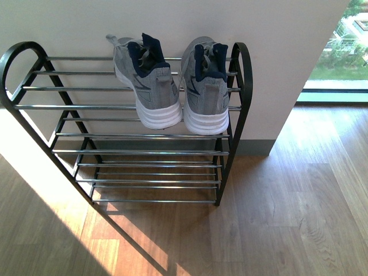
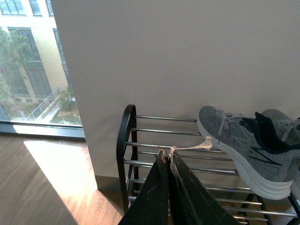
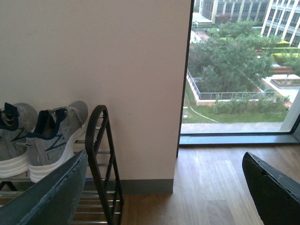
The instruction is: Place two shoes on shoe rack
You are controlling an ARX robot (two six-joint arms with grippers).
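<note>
Shoes (image 1: 152, 86) look light: soft knit over stiff soles, best gripped at the heel collar. The left end effector (image 2: 166, 152) is closed and the right end effector (image 3: 161, 187) gapes wide, holding nothing. The 2 shoes sit side by side on the rack's (image 1: 86, 106) top tier, at its right end.

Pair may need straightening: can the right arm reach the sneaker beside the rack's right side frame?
Probably yes: the right gripper is open, and that sneaker sits uncovered on the top tier, side frame alongside.
</note>
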